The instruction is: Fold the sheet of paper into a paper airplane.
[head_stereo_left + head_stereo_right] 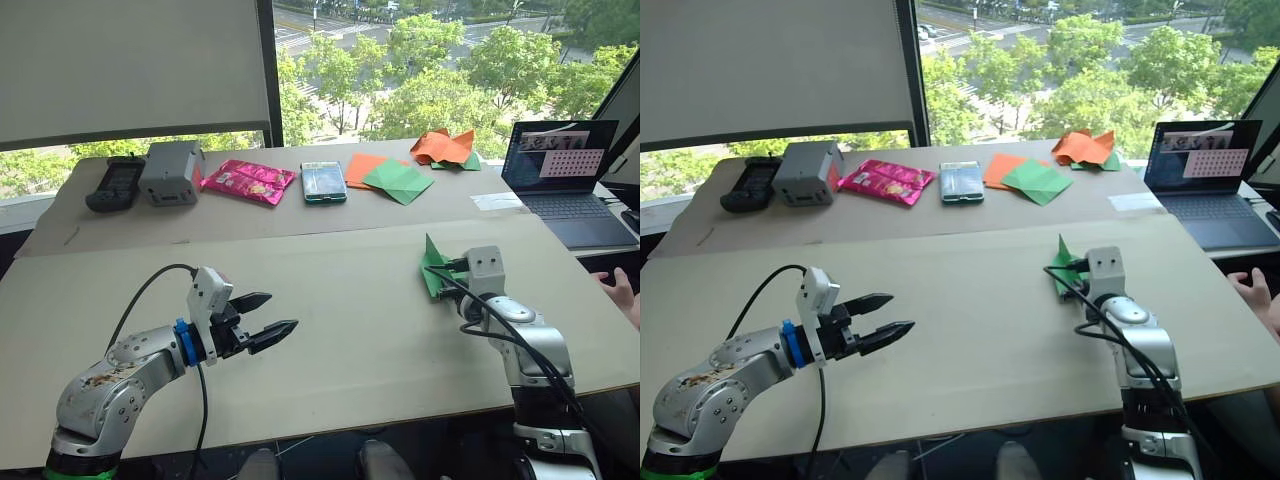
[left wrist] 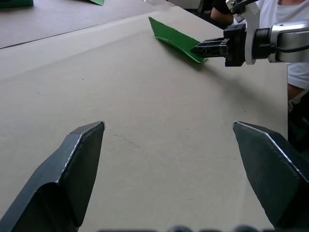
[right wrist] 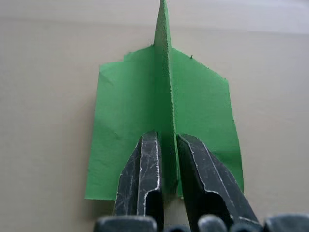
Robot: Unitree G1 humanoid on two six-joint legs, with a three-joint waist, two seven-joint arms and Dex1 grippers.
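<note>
While the right gripper [image 3: 164, 159] releases the paper airplane's [image 3: 193, 111] upright keel, the left gripper [image 1: 262, 330] hovers unclenched, well apart.

Paper airplane [image 3: 203, 111] was bright green; table [image 1: 330, 330] plain beige; both hands' fingers [image 2: 77, 169] black. Foil packet [image 1: 248, 182] was pink; loose sheets [image 1: 398, 180] green and orange; crumpled paper [image 1: 442, 146] orange.
</note>
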